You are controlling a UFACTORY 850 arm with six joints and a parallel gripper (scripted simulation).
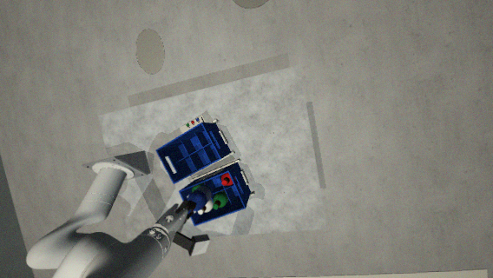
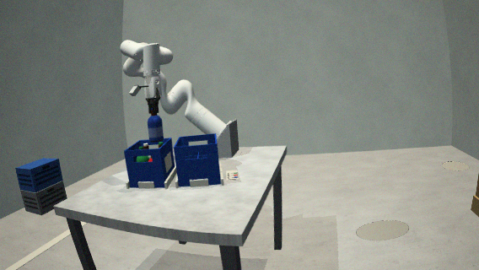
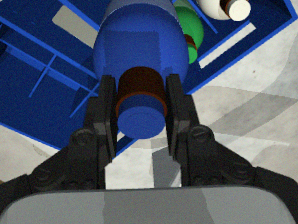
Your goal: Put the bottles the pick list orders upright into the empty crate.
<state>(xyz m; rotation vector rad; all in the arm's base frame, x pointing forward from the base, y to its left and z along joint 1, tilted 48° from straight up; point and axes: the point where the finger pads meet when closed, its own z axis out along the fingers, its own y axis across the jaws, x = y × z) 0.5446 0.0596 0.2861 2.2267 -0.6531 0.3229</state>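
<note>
My gripper (image 3: 140,93) (image 2: 153,110) (image 1: 191,205) is shut on the neck of a blue-label bottle (image 3: 139,36) (image 2: 155,128) (image 1: 199,200). It holds the bottle upright, lifted above the blue crate with the bottles (image 1: 240,197) (image 2: 145,170) (image 3: 40,50). In that crate stand a red-label bottle (image 1: 226,179), green-label bottles (image 1: 220,200) (image 3: 192,26) and a white bottle (image 1: 208,206). The empty blue crate (image 1: 174,167) (image 2: 197,162) stands beside it. The pick list (image 1: 193,122) (image 2: 233,175) lies on the table on the empty crate's far side.
The crates sit on a grey table (image 2: 177,211) (image 1: 269,130). The arm's base mount (image 2: 229,137) (image 1: 130,162) stands at the table's back edge. A blue and a grey crate (image 2: 40,183) are stacked on the floor to the left.
</note>
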